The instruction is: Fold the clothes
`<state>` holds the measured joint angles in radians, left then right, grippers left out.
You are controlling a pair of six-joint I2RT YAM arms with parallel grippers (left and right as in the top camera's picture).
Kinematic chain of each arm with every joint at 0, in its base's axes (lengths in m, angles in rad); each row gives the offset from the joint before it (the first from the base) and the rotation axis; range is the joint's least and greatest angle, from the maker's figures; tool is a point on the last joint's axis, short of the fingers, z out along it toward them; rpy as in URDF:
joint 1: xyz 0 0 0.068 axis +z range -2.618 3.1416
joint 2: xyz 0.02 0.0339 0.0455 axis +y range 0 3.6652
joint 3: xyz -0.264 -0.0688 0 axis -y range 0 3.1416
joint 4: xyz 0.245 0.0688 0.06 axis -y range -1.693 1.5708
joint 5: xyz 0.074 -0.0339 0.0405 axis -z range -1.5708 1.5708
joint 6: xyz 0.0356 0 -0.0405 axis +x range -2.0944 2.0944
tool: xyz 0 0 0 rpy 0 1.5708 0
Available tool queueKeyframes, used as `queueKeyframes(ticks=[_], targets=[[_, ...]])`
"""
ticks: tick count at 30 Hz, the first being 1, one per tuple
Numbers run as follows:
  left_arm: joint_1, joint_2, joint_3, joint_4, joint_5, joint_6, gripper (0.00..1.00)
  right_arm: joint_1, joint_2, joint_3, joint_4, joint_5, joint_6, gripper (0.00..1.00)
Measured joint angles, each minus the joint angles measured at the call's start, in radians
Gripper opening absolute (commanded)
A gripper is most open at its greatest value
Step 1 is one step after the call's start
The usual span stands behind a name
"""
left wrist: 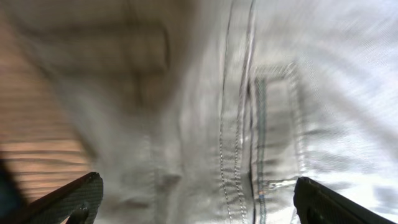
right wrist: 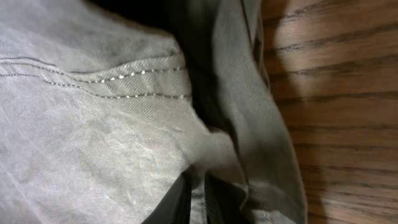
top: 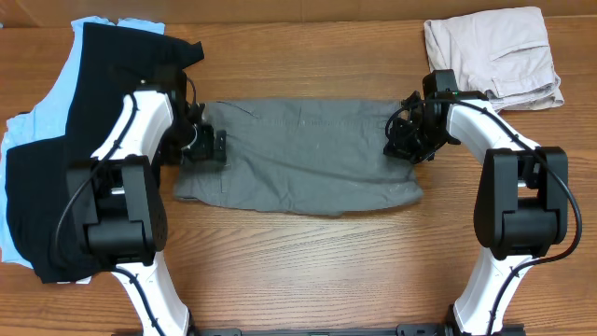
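The mid-grey shorts (top: 298, 154) lie spread flat across the middle of the table. My left gripper (top: 207, 147) is at their left end, open, with its fingers (left wrist: 196, 199) wide apart over the stitched seam of the grey cloth (left wrist: 205, 106). My right gripper (top: 403, 142) is at their right end. In the right wrist view its fingers (right wrist: 198, 198) are pinched shut on a fold of the grey cloth (right wrist: 93, 124) near the edge.
A black T-shirt (top: 93, 112) lies on light blue cloth (top: 19, 140) at the far left. A folded white cloth sits at the back right. Bare wooden table (top: 326, 261) runs along the front.
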<state>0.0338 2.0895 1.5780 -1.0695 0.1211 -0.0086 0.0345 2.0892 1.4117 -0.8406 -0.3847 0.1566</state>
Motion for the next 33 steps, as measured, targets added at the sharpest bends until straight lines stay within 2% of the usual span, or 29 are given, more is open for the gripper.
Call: queueKeyframes(ticks=[10,17,20,23,28,29,31,33], targets=[[0.008,0.002,0.025,0.031,-0.117,-0.045,1.0,0.0,0.0,0.0,0.0,0.002,0.0,0.13],[0.013,0.002,-0.055,0.126,-0.13,-0.045,1.0,0.0,0.0,0.0,-0.006,0.003,0.0,0.13],[0.013,0.002,-0.081,0.171,-0.116,-0.045,0.97,0.0,0.0,0.0,-0.008,0.003,0.0,0.13],[0.013,0.002,-0.105,0.208,-0.091,-0.05,0.86,0.0,0.0,0.0,-0.008,0.003,0.0,0.13],[0.013,-0.01,-0.143,0.293,-0.072,-0.061,0.79,0.0,0.0,0.0,-0.008,0.005,0.0,0.14],[0.013,-0.016,-0.157,0.313,-0.072,-0.063,0.74,0.0,0.0,0.0,-0.008,0.005,0.0,0.14],[0.013,-0.032,-0.191,0.364,-0.073,-0.072,0.61,0.001,-0.001,0.0,-0.008,0.007,0.0,0.13],[0.013,-0.046,-0.222,0.414,-0.072,-0.079,0.34,0.001,-0.001,0.0,-0.008,0.01,0.0,0.14]])
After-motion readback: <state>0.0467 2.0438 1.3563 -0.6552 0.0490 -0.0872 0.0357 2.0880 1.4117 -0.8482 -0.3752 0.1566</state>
